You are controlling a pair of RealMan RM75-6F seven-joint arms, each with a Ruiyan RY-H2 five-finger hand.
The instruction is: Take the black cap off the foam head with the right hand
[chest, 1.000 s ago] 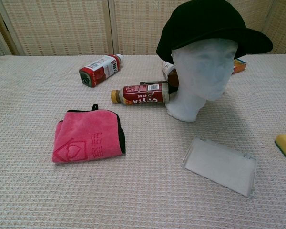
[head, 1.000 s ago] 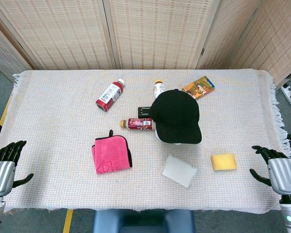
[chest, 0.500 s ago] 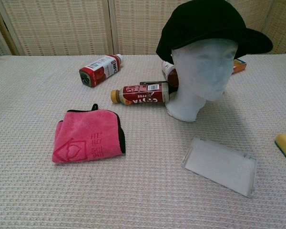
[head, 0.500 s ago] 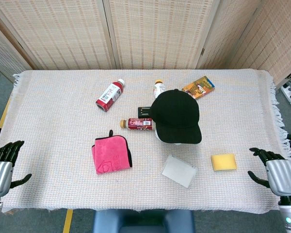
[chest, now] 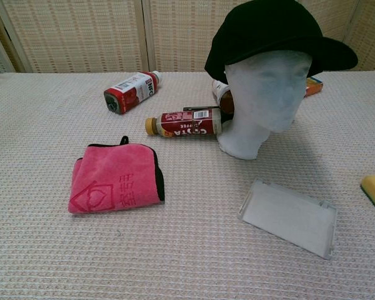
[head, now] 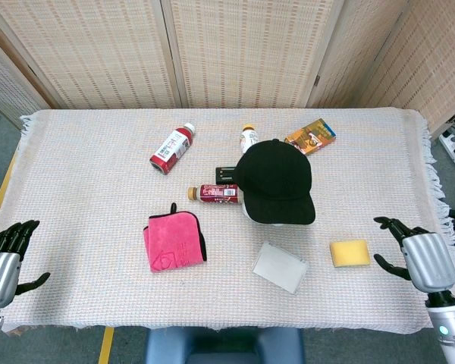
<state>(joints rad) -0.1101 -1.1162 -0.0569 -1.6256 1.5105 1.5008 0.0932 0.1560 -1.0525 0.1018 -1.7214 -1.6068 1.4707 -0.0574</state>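
A black cap [head: 277, 180] [chest: 272, 32] sits on a white foam head [chest: 262, 100] near the middle of the table, brim toward me. My right hand [head: 418, 258] hovers at the table's near right corner, fingers spread and empty, well to the right of the cap. At the near left corner my left hand [head: 6, 258] is also spread and holds nothing. Neither hand shows in the chest view.
A yellow sponge [head: 349, 252] lies between my right hand and the head. A clear plastic case [head: 280, 267], a pink cloth [head: 174, 241], several bottles [head: 171, 148] and a snack box [head: 310, 135] lie around the head on the woven tablecloth [head: 91, 189].
My right hand has moved left and a little forward over the table's corner. The left hand has barely shifted. The cap and head are unmoved.
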